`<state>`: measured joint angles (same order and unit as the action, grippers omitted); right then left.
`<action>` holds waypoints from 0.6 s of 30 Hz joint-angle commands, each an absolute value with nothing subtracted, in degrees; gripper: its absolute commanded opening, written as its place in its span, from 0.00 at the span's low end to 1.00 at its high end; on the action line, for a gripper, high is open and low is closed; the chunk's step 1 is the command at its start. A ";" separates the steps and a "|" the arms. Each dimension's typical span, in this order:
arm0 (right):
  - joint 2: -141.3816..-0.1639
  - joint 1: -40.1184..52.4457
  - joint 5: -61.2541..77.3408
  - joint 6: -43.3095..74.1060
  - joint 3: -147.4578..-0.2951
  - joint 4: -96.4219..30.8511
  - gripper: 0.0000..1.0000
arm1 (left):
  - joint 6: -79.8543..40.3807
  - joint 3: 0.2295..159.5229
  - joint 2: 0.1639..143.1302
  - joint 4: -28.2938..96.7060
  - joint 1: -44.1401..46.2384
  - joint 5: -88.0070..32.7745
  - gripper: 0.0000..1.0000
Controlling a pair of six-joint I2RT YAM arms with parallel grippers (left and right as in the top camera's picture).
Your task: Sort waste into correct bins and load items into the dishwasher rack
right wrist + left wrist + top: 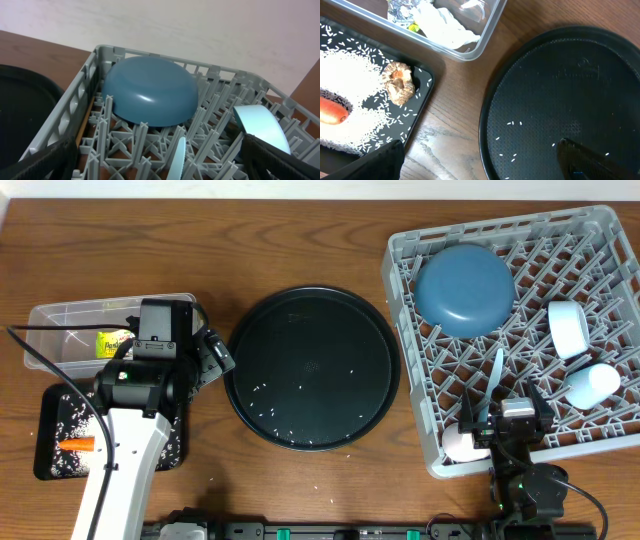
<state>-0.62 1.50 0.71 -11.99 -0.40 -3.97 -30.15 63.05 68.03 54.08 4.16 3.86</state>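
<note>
My left gripper [480, 165] is open and empty, well above the table between the shallow black tray [420, 107] and the round black tray [560, 85]. The shallow tray holds rice [350, 80], a brown biscuit [398, 82] and an orange carrot [331, 111]. The clear tub [485, 35] holds white tissue [442, 25] and the wrapper [113, 340]. The grey rack [600, 240] holds the dark-blue bowl [465, 288], white bowl [568, 328], light-blue cup [592, 383], pink cup [462, 442] and pale-blue utensil [177, 160]. My right gripper [160, 170] is open and empty over the rack's near edge.
The round black tray [313, 367] lies mid-table with a few loose rice grains [268, 414] on it. A thin wooden stick [82, 127] lies along the rack's left wall. A few grains lie on the wood in front of the round tray.
</note>
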 commanded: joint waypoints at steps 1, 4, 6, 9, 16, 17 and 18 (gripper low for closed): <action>-0.30 1.15 1.56 -12.71 -0.30 -4.16 0.99 | -30.02 63.99 67.83 54.39 3.88 4.75 0.98; -0.27 1.15 1.56 -12.71 -0.30 -4.16 0.99 | -30.02 63.99 67.83 54.39 3.88 4.75 0.98; -0.30 1.15 1.56 -12.71 -0.32 -4.16 0.99 | -30.02 63.99 67.83 54.39 3.88 4.75 0.98; -0.30 1.15 1.56 -12.71 -0.30 -4.16 0.99 | -30.02 63.99 67.83 54.39 3.88 4.75 0.98; -0.30 1.15 1.56 -12.71 -0.30 -4.16 0.99 | -30.02 63.26 64.45 54.43 3.92 4.75 0.98; -0.30 1.15 1.56 -12.71 -0.30 -4.16 0.99 | -30.02 63.16 63.05 54.43 3.88 4.75 0.98; -0.30 1.15 1.56 -12.71 -0.30 -4.16 0.99 | -30.02 63.09 61.23 54.43 3.88 4.75 0.98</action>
<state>-0.62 1.50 0.71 -12.16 -0.40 -3.97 -30.15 63.02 66.22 54.08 4.16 3.84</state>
